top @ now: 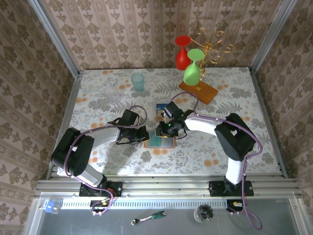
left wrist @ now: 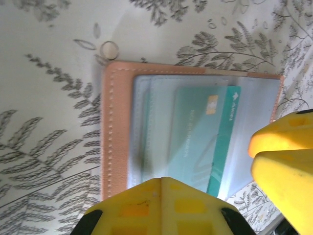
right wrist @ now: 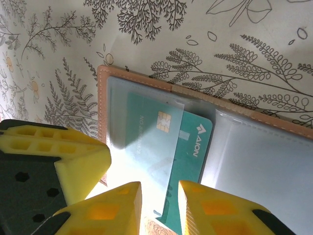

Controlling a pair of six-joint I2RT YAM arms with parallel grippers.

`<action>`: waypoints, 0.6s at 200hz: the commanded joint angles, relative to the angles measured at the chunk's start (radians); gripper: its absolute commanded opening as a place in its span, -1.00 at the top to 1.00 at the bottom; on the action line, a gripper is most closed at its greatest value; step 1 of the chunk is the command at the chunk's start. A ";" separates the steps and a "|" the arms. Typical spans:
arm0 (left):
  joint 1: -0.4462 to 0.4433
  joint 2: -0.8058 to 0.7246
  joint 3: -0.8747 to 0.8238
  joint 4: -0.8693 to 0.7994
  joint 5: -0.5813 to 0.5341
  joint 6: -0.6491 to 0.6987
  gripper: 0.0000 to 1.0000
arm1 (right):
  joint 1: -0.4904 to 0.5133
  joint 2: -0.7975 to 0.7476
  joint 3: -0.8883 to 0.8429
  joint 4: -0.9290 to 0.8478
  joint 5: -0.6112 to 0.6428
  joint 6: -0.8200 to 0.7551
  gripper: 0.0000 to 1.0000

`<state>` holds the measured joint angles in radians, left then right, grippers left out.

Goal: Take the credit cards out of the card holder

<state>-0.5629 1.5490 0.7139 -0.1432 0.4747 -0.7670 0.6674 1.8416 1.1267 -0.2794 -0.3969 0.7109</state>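
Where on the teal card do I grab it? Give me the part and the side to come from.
Probably the bare strip of the teal card along its logo edge, which sticks out of the clear sleeve; the rest lies under plastic. Come in low from the sleeve's open side, where the right gripper sits, because the card lies flat in the open card holder.

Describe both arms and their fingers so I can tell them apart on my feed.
The left arm and right arm match: black joint housings, white links, purple cables. Fingers are blocky yellow plastic with recessed cells, on black mounts.
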 commanded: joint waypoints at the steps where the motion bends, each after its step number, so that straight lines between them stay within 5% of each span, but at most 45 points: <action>1: -0.018 -0.003 0.048 -0.025 0.002 -0.011 0.99 | -0.008 -0.037 -0.033 0.011 -0.031 0.025 0.43; 120: -0.040 0.066 0.061 -0.072 -0.060 0.028 1.00 | -0.022 -0.026 -0.067 0.031 -0.046 0.047 0.42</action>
<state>-0.5907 1.5883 0.7555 -0.1959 0.4267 -0.7616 0.6495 1.8324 1.0695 -0.2501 -0.4263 0.7410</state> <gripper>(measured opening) 0.064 0.288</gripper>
